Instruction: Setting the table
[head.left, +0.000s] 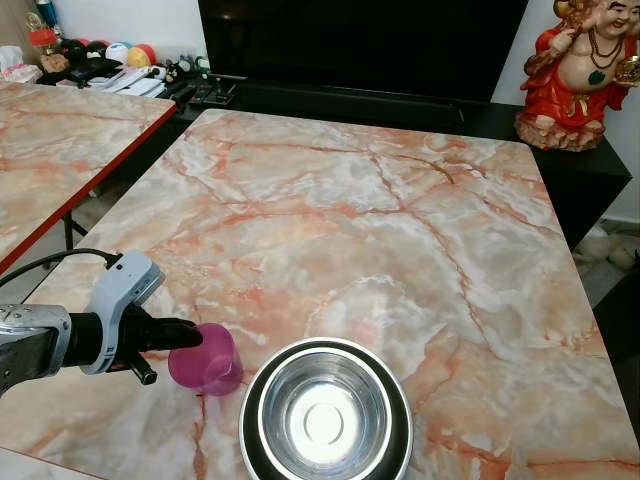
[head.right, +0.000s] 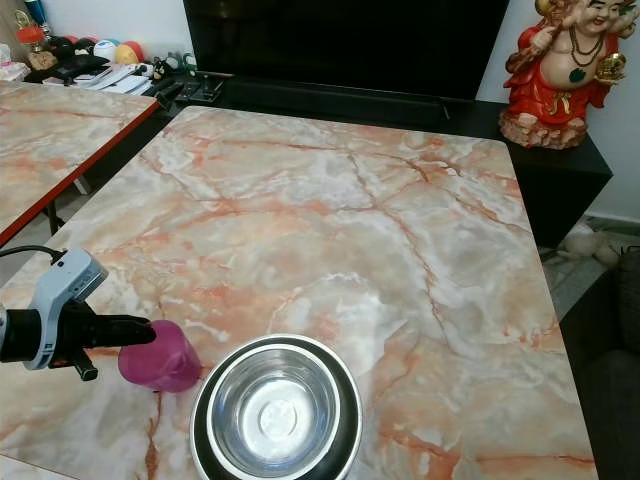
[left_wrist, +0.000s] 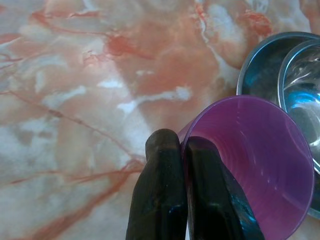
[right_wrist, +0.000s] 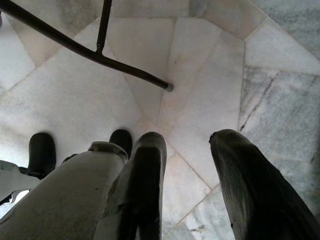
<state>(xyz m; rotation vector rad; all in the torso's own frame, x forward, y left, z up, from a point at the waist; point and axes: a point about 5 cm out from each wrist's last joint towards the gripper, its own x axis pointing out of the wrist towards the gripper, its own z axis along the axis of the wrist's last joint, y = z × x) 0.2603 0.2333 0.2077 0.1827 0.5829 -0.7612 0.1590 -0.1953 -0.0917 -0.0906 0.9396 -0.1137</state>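
Translucent magenta plastic cup (head.left: 207, 362) sits near the desk's front edge, toward the front-left corner, just left of a round stainless-steel bowl w/ black rim (head.left: 326, 412); the two are close, can't tell if touching. Cup isn't upright: tilted, base down on the pink-orange marbled desk (head.left: 380, 230), long axis leaning w/ its open mouth pointing up and toward the left gripper (head.left: 185, 335). In the left wrist view the mouth (left_wrist: 250, 165) faces the camera, interior visible, bowl rim just beyond.

Left gripper comes in from the desk's left edge, arm roughly level, jaws closed on the cup's rim — one black finger (left_wrist: 160, 190) outside the wall, the other inside, pinching the thin wall between them.

Right gripper (right_wrist: 187, 150) hangs idle below desk level, jaws apart, nothing between them; pale marble-tile floor (right_wrist: 210, 65) and a black metal leg frame (right_wrist: 100, 55) beneath it.

Red-robed figurine (head.left: 580, 70) stands on the dark cabinet past the desk's far-right corner.
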